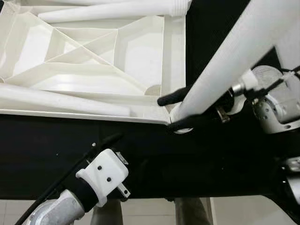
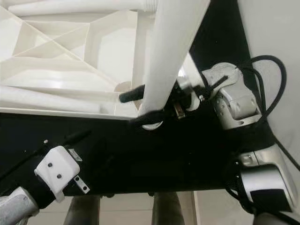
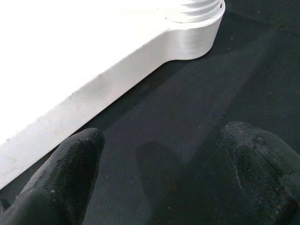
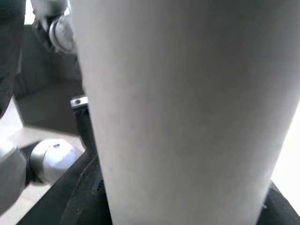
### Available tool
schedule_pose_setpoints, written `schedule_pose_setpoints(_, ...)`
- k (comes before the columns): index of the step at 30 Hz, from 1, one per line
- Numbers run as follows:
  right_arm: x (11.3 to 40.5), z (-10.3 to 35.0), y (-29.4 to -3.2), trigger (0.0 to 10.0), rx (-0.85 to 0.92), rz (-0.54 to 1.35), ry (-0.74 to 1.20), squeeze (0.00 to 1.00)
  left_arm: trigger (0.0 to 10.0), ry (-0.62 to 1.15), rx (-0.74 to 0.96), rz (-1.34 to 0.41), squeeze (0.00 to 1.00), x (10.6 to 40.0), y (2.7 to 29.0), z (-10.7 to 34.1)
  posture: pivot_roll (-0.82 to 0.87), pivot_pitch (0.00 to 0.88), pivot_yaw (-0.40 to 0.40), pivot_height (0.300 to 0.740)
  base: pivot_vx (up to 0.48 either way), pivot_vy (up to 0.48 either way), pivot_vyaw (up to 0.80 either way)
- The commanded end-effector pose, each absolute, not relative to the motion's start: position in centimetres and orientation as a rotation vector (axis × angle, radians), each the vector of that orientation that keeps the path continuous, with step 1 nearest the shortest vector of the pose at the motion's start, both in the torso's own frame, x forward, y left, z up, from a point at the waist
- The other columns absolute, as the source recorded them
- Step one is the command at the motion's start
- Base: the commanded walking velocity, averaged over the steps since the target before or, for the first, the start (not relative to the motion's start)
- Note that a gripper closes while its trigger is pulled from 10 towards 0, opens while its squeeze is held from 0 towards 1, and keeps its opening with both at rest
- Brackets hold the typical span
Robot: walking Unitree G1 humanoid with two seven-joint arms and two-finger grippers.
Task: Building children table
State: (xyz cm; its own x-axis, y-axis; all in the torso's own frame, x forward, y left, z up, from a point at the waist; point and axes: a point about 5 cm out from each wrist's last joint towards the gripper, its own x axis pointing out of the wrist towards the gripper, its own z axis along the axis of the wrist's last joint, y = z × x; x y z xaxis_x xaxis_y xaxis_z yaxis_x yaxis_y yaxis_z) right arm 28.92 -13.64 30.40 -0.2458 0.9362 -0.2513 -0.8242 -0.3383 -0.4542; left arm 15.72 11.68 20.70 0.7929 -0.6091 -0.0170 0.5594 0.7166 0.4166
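The right pincer (image 1: 174, 111) is clamping the white table leg (image 1: 225, 70), which is rising diagonally from frame centre toward the upper right, its foot meeting the corner socket of the upturned white tabletop (image 1: 93, 61) at upper left on the black counter (image 1: 187, 159). The left pincer (image 3: 159, 183) is hovering released, fingers spread, at lower left over bare counter just beside the tabletop's edge.

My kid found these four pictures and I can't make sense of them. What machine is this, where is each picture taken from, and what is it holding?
It is a humanoid robot with two silver arms. The top two pictures come from its head, looking down; the other two from its wrists. On a black surface lies an upside-down white tabletop with spare legs. The right gripper clamps a white table leg at the tabletop's corner socket. The left gripper hovers open above the black surface, beside the tabletop.
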Motion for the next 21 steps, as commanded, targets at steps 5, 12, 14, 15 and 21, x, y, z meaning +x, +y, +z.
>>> schedule_pose_setpoints(5, 28.9, 27.7, -13.2, 10.0, -0.625, 1.896, -0.137, 0.00, 10.0, -0.111, 0.410, -0.659, 0.00, 15.2, 11.4, 20.5, 0.13, 0.548, 0.003, 0.740, 0.000, 0.000, 0.00)
schedule_pose_setpoints(12, 29.1, 27.9, -13.1, 10.0, -0.601, 1.901, -0.143, 0.00, 10.0, -0.114, 0.410, -0.655, 0.00, 15.3, 11.3, 20.5, 0.12, 0.547, -0.004, 0.740, 0.000, 0.000, 0.00)
schedule_pose_setpoints(14, 29.5, 28.0, -13.1, 10.0, -0.569, 1.879, -0.143, 0.00, 10.0, -0.116, 0.409, -0.654, 0.00, 15.3, 11.3, 20.5, 0.12, 0.545, -0.005, 0.740, 0.000, 0.000, 0.00)
schedule_pose_setpoints(15, 29.9, 28.1, -13.1, 10.0, -0.540, 1.859, -0.149, 0.00, 10.0, -0.117, 0.408, -0.653, 0.00, 15.3, 11.3, 20.5, 0.12, 0.545, -0.007, 0.740, 0.000, 0.000, 0.00)
schedule_pose_setpoints(21, 31.3, 28.3, -12.9, 10.0, -0.471, 1.708, -0.156, 0.00, 10.0, -0.121, 0.407, -0.652, 0.00, 15.4, 11.2, 20.5, 0.11, 0.542, -0.009, 0.740, 0.000, 0.000, 0.00)
